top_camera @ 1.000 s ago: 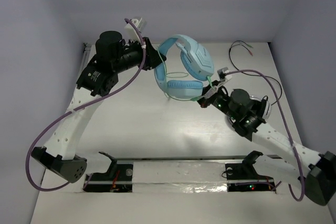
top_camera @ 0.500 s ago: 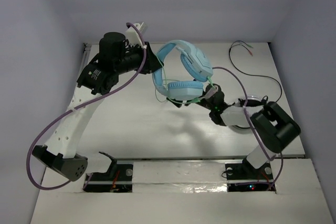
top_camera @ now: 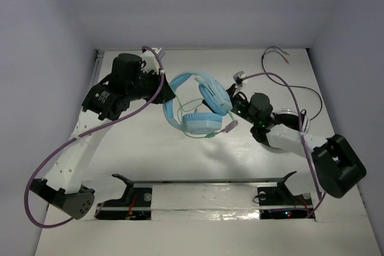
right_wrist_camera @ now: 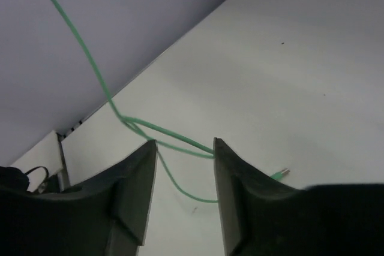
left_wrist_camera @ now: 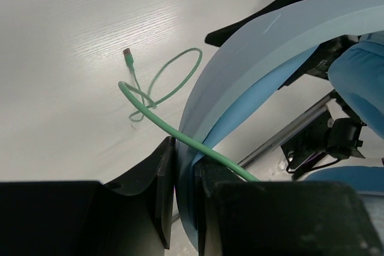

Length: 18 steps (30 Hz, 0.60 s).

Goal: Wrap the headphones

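The light blue headphones [top_camera: 201,101] hang above the table's middle, ear cups toward the front. My left gripper [top_camera: 170,92] is shut on the arched headband [left_wrist_camera: 264,46], which fills the gap between its jaws [left_wrist_camera: 186,148]. The thin pale green cable [top_camera: 207,134] dangles below the cups in loose loops, and its plug [left_wrist_camera: 127,55] hangs above the table. My right gripper [top_camera: 234,96] reaches in under the right ear cup, open and empty. In its wrist view the cable [right_wrist_camera: 90,64] runs past beyond the fingertips [right_wrist_camera: 185,145], not pinched.
A thin black cable with coloured tips [top_camera: 287,58] lies at the back right. A round black-and-white coil [top_camera: 290,117] sits partly under the right arm. A metal rail [top_camera: 210,181] runs along the front edge. Walls close in the left, right and back.
My left gripper has carried the headphones forward and left, lower over the table. The right arm swung its elbow out to the right, and its gripper now reaches in under the right cup.
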Tool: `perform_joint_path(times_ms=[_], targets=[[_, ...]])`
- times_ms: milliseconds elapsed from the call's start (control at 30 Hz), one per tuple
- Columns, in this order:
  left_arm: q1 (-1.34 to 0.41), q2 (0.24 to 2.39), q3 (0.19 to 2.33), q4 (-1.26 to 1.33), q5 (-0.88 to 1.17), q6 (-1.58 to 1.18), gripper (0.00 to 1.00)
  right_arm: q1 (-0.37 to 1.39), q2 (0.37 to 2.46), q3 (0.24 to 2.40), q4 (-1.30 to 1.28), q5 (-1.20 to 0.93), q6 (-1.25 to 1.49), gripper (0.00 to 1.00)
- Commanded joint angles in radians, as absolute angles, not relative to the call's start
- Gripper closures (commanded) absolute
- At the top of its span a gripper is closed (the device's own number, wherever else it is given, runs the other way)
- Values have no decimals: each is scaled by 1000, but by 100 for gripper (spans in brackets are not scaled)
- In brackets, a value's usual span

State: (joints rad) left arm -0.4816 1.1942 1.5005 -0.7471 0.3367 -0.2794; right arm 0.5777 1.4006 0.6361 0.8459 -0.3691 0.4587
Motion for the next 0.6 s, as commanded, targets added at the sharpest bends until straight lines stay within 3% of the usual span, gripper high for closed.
perform_joint_path(times_ms=[0, 33, 100, 200, 333, 567], targets=[[-477, 1138, 1511, -692, 354, -290, 100, 580, 1295, 630, 704, -414, 342, 50], [-477, 1141, 1528, -683, 385, -288, 100, 580, 1266, 634, 674, -410, 331, 35], [-477, 1157, 1554, -683, 403, -278, 100, 580, 1186, 646, 615, -407, 302, 27], [-477, 1178, 1594, -693, 448, -253, 100, 569, 1158, 701, 546, -490, 270, 28], [-477, 1203, 1600, -684, 509, -236, 100, 569, 1369, 970, 393, -812, 241, 28], [-495, 1233, 1620, -670, 560, -226, 100, 569, 1532, 1026, 657, -910, 396, 24]])
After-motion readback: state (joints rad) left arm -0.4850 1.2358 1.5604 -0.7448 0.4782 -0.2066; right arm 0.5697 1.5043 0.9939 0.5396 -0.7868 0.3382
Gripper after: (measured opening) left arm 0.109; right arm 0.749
